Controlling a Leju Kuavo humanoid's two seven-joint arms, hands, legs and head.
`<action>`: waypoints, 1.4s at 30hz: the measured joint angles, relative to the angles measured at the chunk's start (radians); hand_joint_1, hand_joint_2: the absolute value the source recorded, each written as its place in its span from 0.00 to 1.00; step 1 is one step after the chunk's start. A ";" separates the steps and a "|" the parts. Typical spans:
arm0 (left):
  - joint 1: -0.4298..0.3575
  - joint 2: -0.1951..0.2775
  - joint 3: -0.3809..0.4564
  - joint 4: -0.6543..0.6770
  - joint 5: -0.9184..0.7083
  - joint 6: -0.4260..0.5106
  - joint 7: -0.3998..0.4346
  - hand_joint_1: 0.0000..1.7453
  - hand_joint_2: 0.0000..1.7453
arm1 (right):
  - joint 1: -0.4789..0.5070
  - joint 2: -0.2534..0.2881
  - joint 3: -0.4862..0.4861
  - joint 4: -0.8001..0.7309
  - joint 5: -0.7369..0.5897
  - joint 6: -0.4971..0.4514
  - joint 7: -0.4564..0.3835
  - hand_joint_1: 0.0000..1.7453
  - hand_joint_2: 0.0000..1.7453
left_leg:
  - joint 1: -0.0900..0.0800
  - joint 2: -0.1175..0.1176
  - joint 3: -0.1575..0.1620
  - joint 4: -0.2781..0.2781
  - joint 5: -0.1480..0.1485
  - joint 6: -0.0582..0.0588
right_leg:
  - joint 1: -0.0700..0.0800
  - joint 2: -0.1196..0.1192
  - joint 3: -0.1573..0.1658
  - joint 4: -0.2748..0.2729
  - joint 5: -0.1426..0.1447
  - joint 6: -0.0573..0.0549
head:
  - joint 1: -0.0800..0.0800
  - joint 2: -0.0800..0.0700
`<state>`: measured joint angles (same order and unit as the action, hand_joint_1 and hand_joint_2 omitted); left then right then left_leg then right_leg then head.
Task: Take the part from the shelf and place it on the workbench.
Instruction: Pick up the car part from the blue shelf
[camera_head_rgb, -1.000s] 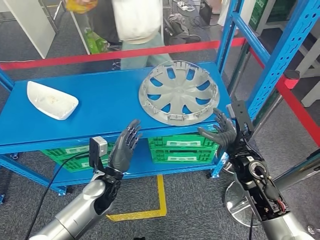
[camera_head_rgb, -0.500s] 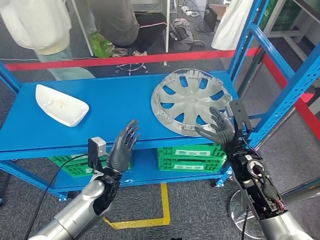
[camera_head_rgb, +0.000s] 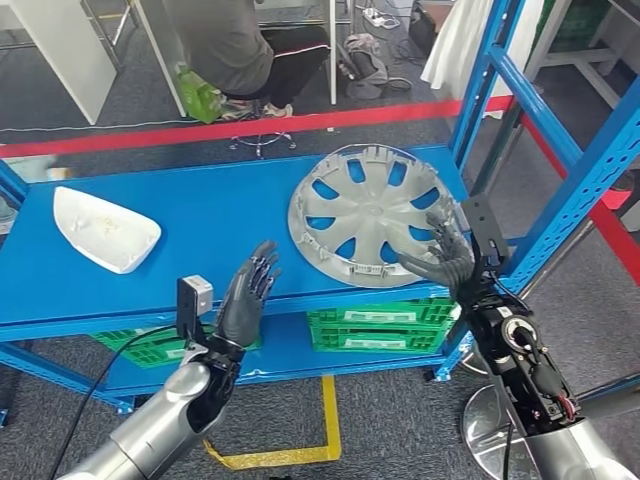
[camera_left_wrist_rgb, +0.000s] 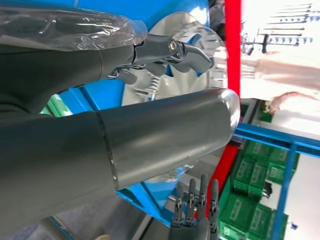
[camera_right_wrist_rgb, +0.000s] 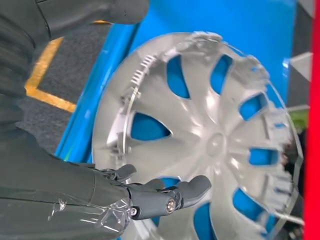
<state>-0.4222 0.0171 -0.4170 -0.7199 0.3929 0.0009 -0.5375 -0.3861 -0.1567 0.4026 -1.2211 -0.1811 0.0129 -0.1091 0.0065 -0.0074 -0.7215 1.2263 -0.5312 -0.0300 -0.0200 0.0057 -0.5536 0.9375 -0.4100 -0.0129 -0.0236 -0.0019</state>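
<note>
A round silver plastic wheel cover (camera_head_rgb: 372, 214) lies flat on the blue metal shelf (camera_head_rgb: 204, 215). The right hand (camera_head_rgb: 444, 258), fingers spread and empty, hovers at its near rim; the left hand (camera_head_rgb: 246, 296) is raised, fingers apart, holding nothing.

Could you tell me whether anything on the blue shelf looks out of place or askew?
Nothing looks damaged or spilled. The silver wheel cover lies inside-up at the shelf's right end, its near rim close to the front edge. The right hand is at that rim, the left hand open in front of the shelf. A white part lies at the left.
</note>
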 joint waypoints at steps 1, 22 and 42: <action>0.002 0.001 0.000 0.000 0.000 0.002 0.000 0.00 0.00 | -0.001 0.000 0.001 0.000 0.009 0.006 0.012 0.00 1.00 | 0.002 0.000 -0.004 -0.019 0.022 -0.001 | 0.000 0.001 0.003 0.000 -0.003 0.001 | -0.004 0.000; 0.024 0.020 0.019 -0.064 -0.003 0.020 0.025 0.00 0.00 | -0.122 -0.094 0.056 -0.075 0.354 0.274 0.289 0.00 1.00 | -0.007 -0.003 0.111 -0.302 0.170 0.031 | 0.002 0.001 0.038 -0.016 -0.030 0.032 | 0.008 0.000; 0.030 0.021 0.025 -0.113 -0.010 0.023 0.067 0.00 0.00 | -0.183 -0.148 0.157 -0.088 0.563 0.504 0.377 0.00 1.00 | -0.006 -0.002 0.115 -0.312 0.173 0.029 | 0.003 0.000 0.037 -0.015 -0.029 0.034 | 0.014 0.000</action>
<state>-0.3924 0.0384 -0.3922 -0.8329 0.3824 0.0244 -0.4705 -0.5690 -0.3047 0.5600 -1.3086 0.3817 0.5173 0.2682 0.0003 -0.0095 -0.6064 0.9145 -0.3578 -0.0007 -0.0170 0.0062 -0.5166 0.9220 -0.4392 0.0213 -0.0101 -0.0019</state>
